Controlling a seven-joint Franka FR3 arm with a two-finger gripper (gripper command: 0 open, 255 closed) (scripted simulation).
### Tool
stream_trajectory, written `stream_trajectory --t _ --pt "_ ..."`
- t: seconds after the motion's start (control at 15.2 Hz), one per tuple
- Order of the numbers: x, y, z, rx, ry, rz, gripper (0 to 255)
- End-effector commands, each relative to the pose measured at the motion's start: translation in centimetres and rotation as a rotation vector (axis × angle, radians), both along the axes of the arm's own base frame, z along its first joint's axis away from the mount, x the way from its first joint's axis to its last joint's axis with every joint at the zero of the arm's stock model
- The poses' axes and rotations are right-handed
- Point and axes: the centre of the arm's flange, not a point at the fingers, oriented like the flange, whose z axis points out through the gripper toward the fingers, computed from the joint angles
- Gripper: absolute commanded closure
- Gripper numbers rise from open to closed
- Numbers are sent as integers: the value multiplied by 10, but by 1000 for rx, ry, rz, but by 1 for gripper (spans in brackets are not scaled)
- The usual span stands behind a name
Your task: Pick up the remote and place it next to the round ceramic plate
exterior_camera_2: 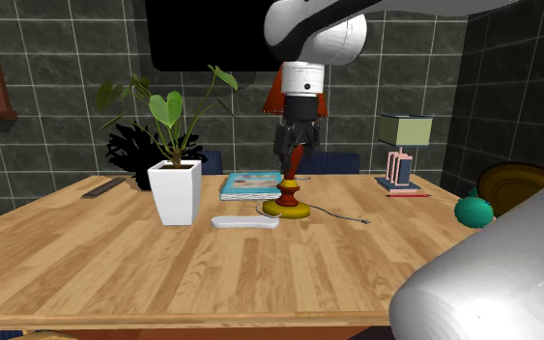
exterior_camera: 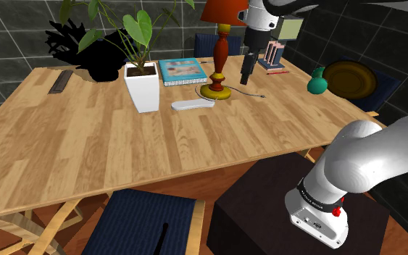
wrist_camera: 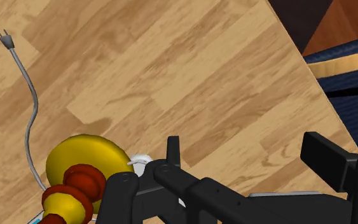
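The wooden table carries all items. The lamp has its shade cropped in the shoulder view. The round brown plate lies well apart from the white remote, which sits just beside the lamp base; contact cannot be determined. The gripper hangs above the lamp base, fingers spread and empty, and hides most of the remote in the wrist view.

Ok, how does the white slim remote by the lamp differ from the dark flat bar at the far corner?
The white slim rounded remote has rounded ends; the dark grey flat bar is square-cut. The remote lies close beside the yellow lamp base; the bar lies alone near the wooden table's edge. Both lie flat on it.
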Motion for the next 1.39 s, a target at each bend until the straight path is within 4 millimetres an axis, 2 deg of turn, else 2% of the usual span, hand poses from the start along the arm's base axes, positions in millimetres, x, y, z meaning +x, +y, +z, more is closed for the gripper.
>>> stream_trajectory --t 0.0,0.66,1.32 --pt "22 -3 -15 -5 -2 57 0" --pt "128 1 -94 -28 1 329 0" --pt "229 32 -174 -50 3 600 0"
